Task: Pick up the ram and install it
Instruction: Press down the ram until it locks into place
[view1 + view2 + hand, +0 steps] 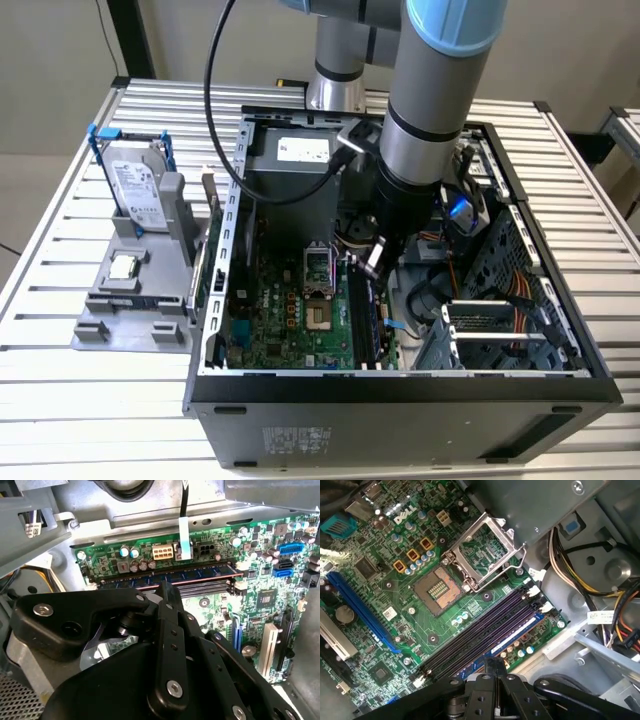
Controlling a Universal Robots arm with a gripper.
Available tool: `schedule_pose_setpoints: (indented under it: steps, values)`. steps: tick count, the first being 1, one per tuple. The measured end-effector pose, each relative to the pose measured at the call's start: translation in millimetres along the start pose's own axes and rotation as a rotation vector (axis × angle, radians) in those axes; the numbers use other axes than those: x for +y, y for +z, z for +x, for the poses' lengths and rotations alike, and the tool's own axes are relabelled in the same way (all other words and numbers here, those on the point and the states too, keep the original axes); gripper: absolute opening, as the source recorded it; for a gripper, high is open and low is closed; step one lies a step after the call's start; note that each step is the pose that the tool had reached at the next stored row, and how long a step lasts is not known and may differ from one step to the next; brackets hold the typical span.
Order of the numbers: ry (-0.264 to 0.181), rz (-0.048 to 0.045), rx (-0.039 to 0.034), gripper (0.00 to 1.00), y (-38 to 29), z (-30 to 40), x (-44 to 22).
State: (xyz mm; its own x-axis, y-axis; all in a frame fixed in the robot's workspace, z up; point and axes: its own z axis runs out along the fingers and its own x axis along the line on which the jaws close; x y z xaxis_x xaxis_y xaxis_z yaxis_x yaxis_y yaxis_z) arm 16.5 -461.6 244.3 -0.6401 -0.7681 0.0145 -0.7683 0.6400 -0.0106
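Just beneath the clenched gripper (495,664), the ram (512,637) sits in its motherboard (380,625) slot.

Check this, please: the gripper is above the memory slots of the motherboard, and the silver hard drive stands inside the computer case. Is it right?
Not quite. The gripper is above the memory slots, but the exterior view shows the silver hard drive standing outside the computer case, in the grey holder at that view's left.
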Motion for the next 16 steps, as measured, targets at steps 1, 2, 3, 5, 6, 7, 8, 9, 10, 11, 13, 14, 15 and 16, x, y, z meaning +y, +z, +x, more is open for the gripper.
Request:
schedule_pose_setpoints:
  steps: [1,2,3,5,6,7,8,9,10,11,13,14,15,16]
  values:
    - [-0.007,0.0001,-0.0001,0.00,0.0,0.0,0.0]
    - [-0.014,0.0002,-0.0002,0.00,0.0,0.0,0.0]
    - [-0.021,0.0002,-0.0004,0.00,0.0,0.0,0.0]
    - [-0.036,-0.0005,-0.0019,0.00,0.0,-0.1,0.0]
    - [-0.044,-0.0013,-0.0028,0.00,-0.1,0.0,0.0]
    - [-0.052,-0.0023,-0.0042,0.00,-0.1,0.0,0.0]
    - [-0.060,-0.0034,-0.0058,0.00,-0.1,0.0,0.0]
    - [-0.067,-0.0044,-0.0074,0.00,0.0,0.0,0.1]
    - [-0.075,-0.0048,-0.0082,0.00,0.1,-0.1,0.0]
    - [-0.083,-0.0050,-0.0086,0.00,0.1,-0.1,0.0]
    - [-0.098,-0.0053,-0.0092,0.00,0.0,0.0,0.0]
    - [-0.106,-0.0056,-0.0098,0.00,0.0,0.0,0.0]
    - [-0.113,-0.0058,-0.0103,0.00,0.0,0.0,0.0]
    - [-0.121,-0.0061,-0.0107,0.00,0.0,0.0,0.0]
